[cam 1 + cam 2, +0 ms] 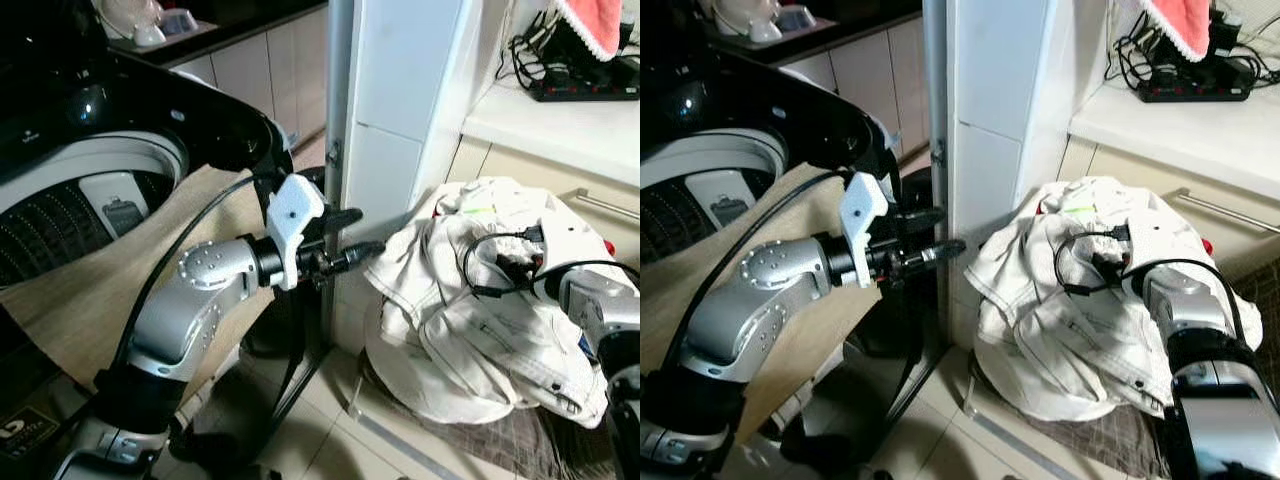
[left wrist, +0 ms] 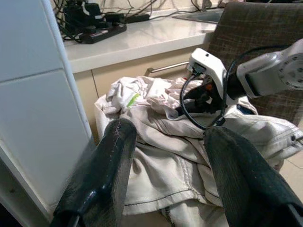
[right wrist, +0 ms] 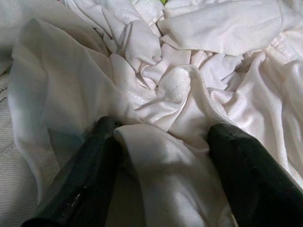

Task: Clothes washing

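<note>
Silver and jointed, the left arm crosses the lower left of the left eye view, and its left gripper [image 1: 352, 232] hangs mid-frame with fingers parted on nothing, just beside a white cabinet panel [image 1: 400, 120]. A heap of white clothes [image 1: 470, 320] fills the lower right; the right gripper [image 1: 512, 262] is sunk into its top. At upper left sits the washing machine [image 1: 90, 190], a beige cloth [image 1: 110, 270] draped over its rim. A black power strip [image 1: 590, 90] lies on the counter at upper right.

From the left wrist view, both fingers [image 2: 102, 175] stand well apart, empty, with the clothes centre frame.

From the right wrist view, the spread fingers [image 3: 90, 175] press into the clothes, a white fold [image 3: 161, 175] lying between them, not yet pinched.
</note>
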`<state>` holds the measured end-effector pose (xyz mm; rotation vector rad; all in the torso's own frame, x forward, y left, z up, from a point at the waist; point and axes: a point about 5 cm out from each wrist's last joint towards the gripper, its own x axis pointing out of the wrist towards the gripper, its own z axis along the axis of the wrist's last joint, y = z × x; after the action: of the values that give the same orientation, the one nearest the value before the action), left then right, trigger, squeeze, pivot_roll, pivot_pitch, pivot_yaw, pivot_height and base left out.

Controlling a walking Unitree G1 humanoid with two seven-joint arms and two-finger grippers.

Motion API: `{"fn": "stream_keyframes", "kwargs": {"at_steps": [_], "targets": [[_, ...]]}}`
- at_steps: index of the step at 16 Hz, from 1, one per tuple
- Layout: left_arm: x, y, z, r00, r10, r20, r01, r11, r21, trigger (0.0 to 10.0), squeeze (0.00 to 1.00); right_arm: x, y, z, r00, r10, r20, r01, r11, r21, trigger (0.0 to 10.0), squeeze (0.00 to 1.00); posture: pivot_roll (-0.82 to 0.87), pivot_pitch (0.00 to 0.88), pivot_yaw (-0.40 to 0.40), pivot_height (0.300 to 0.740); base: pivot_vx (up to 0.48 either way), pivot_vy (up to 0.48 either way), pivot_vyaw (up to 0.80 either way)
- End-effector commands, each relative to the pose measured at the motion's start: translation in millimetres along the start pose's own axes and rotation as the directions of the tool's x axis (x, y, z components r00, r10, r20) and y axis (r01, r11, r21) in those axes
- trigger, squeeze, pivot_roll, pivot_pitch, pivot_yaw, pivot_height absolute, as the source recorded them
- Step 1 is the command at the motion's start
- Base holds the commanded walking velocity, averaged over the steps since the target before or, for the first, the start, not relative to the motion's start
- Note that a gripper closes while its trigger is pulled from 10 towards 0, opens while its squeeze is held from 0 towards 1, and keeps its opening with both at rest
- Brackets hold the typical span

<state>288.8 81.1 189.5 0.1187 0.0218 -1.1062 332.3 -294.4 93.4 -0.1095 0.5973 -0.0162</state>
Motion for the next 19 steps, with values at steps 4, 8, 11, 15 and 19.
{"fn": "stream_keyframes", "kwargs": {"at_steps": [4,8,11,15,19], "targets": [[-2.0,-4.4,2.6,1.000,-0.027,-0.011,0.027,1.000,0.006,10.0,0.00,2.4,1.6,-9.3,0.998,0.029,-0.048,-0.027,0.999,0.025,0.0,0.00,-0.10,0.000,0.040,0.740,0.000,0.000,0.00],[-1.2,-4.7,3.5,0.999,-0.034,-0.015,0.034,0.999,0.004,10.0,0.00,2.5,-0.1,-5.0,0.999,0.038,-0.028,-0.036,0.997,0.074,0.0,0.00,-0.10,0.000,0.041,0.740,0.000,0.000,0.00],[-1.2,-4.8,3.6,0.999,-0.035,-0.018,0.035,0.999,0.003,10.0,0.00,2.7,-0.3,-3.0,0.999,0.040,-0.016,-0.038,0.994,0.104,0.0,0.00,-0.10,0.000,0.041,0.740,0.000,0.000,0.00],[-1.8,-2.7,4.3,1.000,-0.023,-0.021,0.023,1.000,0.004,10.0,0.00,1.1,-5.0,5.6,0.999,0.025,0.023,-0.028,0.990,0.137,0.0,0.00,-0.10,0.000,0.040,0.740,0.000,0.000,0.00],[-3.1,2.1,7.4,1.000,0.026,-0.004,-0.026,1.000,0.017,10.0,0.00,-6.9,-10.8,35.4,0.990,0.027,0.141,-0.048,0.989,0.142,0.0,0.00,-0.10,0.000,0.035,0.740,0.000,0.000,0.00]]}}
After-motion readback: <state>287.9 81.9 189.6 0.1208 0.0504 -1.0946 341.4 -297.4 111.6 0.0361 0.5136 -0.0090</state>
